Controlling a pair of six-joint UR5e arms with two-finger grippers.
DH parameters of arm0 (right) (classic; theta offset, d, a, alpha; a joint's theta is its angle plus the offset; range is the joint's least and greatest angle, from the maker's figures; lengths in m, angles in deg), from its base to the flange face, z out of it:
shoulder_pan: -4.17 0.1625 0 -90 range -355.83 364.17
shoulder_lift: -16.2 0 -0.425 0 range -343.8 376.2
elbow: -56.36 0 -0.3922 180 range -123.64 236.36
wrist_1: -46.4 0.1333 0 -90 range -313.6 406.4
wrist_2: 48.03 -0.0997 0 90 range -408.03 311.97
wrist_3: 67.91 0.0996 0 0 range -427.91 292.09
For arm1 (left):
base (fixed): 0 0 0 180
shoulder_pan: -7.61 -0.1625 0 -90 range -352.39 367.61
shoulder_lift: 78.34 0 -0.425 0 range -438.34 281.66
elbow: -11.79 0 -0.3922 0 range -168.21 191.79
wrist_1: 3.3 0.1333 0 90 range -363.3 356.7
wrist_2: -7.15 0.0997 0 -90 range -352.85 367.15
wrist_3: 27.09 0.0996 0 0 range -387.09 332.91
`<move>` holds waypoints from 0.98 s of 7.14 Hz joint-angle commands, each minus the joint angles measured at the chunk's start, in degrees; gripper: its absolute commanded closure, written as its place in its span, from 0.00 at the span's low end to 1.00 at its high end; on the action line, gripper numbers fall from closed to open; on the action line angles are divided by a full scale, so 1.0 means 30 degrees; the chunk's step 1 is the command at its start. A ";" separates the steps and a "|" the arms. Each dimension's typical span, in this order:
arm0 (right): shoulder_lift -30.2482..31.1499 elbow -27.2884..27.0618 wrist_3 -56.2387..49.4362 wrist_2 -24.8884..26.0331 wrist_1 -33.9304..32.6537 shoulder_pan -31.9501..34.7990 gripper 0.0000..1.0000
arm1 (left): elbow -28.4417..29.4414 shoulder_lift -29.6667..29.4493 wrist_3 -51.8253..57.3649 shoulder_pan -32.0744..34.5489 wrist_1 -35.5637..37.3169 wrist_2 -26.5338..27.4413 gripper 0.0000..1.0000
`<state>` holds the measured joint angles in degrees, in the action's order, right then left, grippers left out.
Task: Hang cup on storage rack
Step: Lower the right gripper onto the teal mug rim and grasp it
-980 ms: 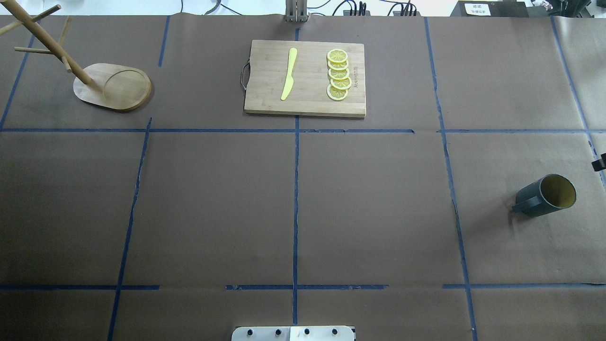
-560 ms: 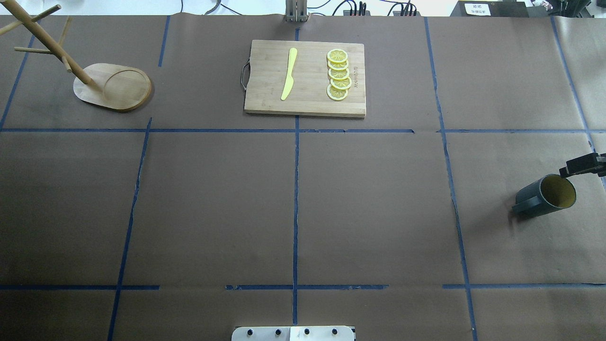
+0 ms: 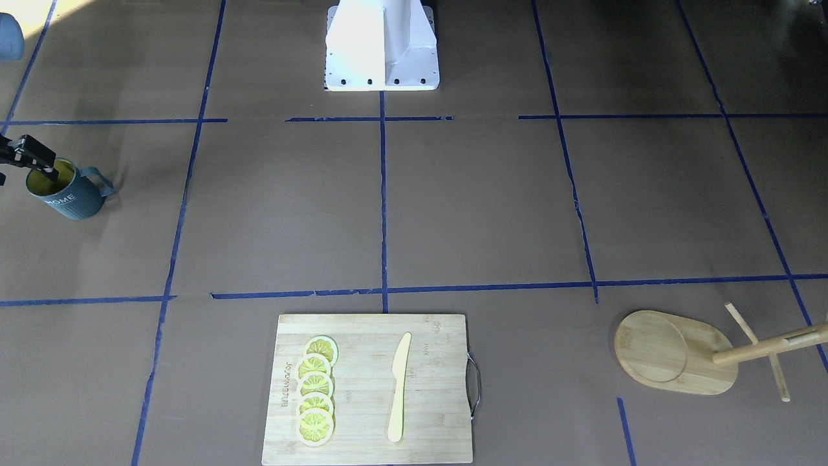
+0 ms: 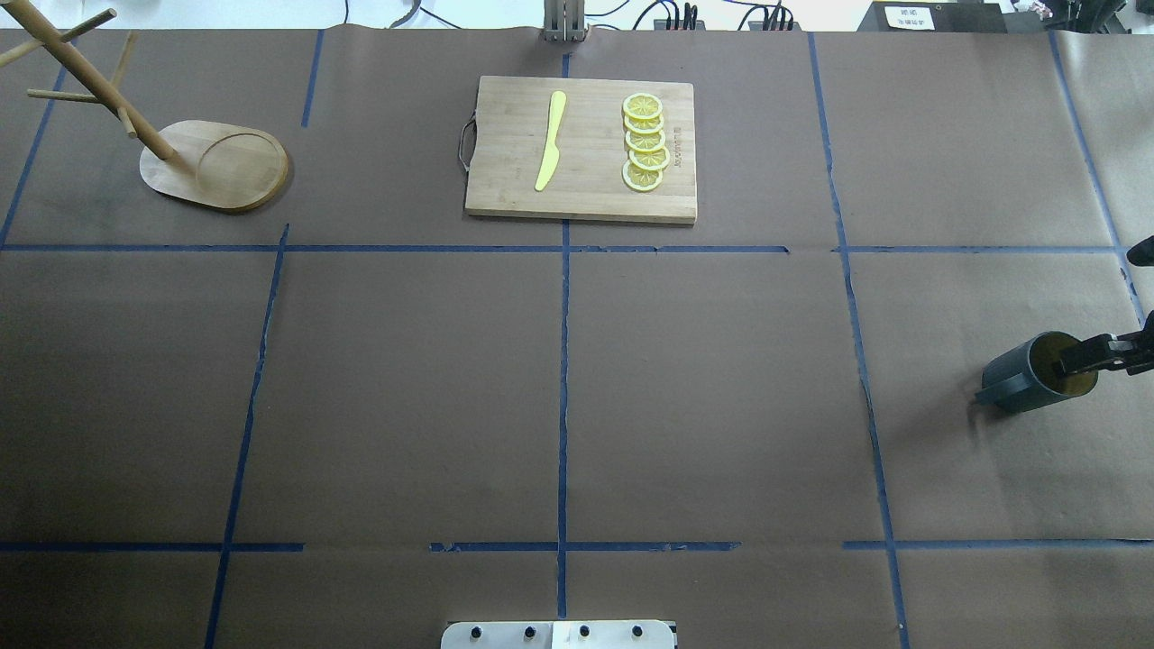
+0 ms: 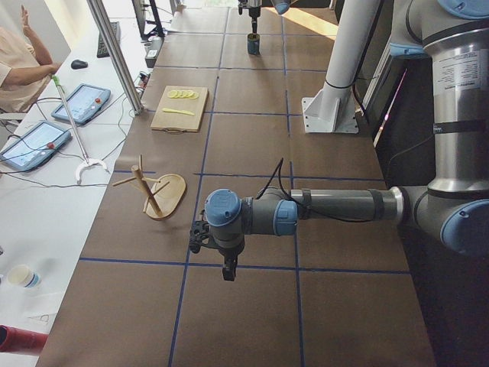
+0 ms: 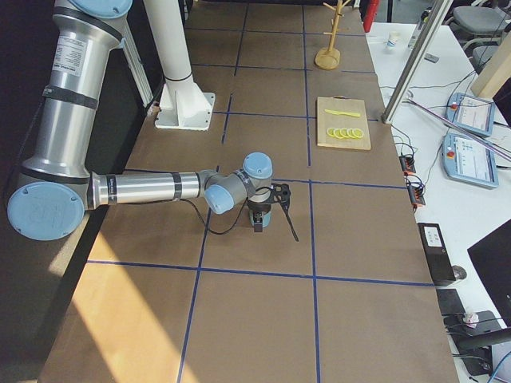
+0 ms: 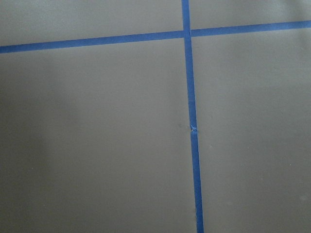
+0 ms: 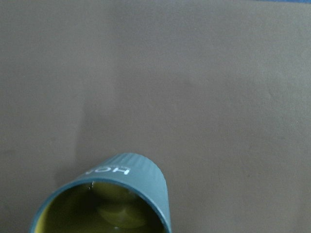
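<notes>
On the robot's right side, the cup [image 4: 1017, 380] is standing upright on the brown paper table cover [image 4: 703, 406]. Its loop handle is pointing toward the table's middle, and its white "HOME" lettering is facing away from the robot. The right gripper [image 4: 1085, 356] is hanging just over it, with one dark finger [image 3: 33, 156] reaching across the rim above the yellow inside. The rest is running off the picture edge, but its jaws are wide apart.

Off toward the robot's left end, the left gripper [image 5: 228, 269] is hovering, pointing down over bare paper and blue tape lines [image 7: 190, 131]. It is showing only in the side view, so its jaws cannot be judged.

Farther out, in the middle, a bamboo cutting board [image 4: 595, 196] is carrying a yellow knife [image 4: 550, 141] and a row of overlapping lemon slices [image 4: 645, 144]. At the far left, the storage rack [image 4: 176, 176] is standing well apart from the cup.
</notes>
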<state>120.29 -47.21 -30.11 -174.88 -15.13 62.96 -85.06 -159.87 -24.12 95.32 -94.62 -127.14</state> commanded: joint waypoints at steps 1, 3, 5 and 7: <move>-0.0213 0.0334 0.0318 0.0009 0.0002 -0.0405 0.43 | 0.0028 -0.0010 0.0006 0.0000 0.0000 0.0000 0.00; -0.0301 0.0364 0.0729 0.0009 0.0002 -0.0435 0.91 | 0.0028 0.0019 0.0006 0.0000 0.0000 0.0000 0.00; -0.0769 0.0364 0.0790 -0.0050 0.0002 -0.0464 0.95 | 0.0057 0.0019 0.0006 0.0000 0.0000 0.0000 0.00; -0.1293 -0.0422 0.0848 -0.0167 -0.0288 -0.0464 0.98 | 0.0029 0.0019 0.0006 0.0000 -0.0029 0.0000 0.00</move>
<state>117.62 -46.96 -27.69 -175.28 -15.32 61.54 -84.92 -159.81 -24.11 95.32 -94.68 -127.14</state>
